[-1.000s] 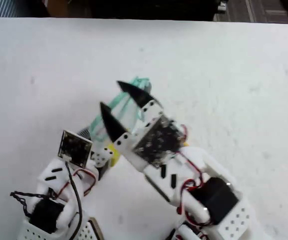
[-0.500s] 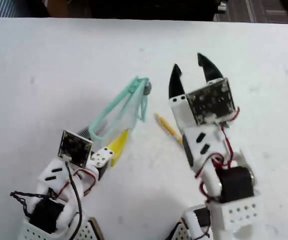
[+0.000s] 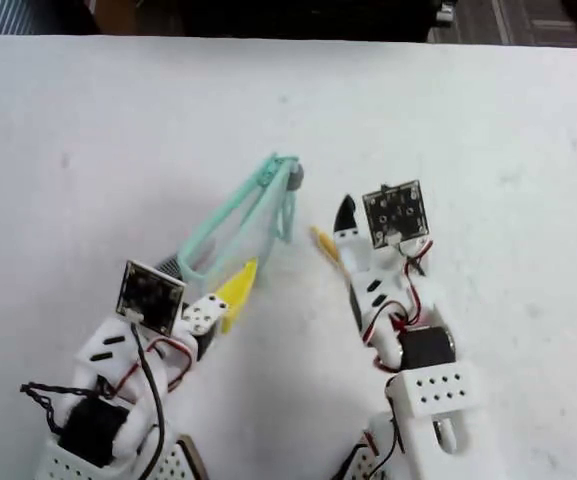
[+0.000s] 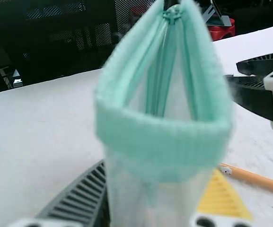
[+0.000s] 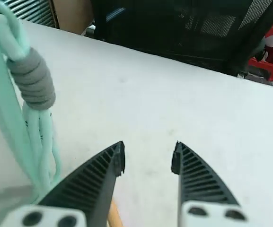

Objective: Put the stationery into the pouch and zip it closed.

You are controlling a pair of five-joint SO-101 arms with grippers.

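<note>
We see the left gripper (image 3: 204,282) clamped on the near end of the mint pouch (image 3: 240,222), whose mouth gapes open above the white table (image 3: 488,130). The right gripper (image 5: 148,158) hangs just beside the pouch, jaws apart, over the yellow pencil (image 3: 324,245), which lies on the table outside it.

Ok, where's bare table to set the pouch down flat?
The table is bare along its far side beyond the pouch, and outward of the right tool. Crowded: the gap between pouch and right tool, where the pencil lies.
</note>
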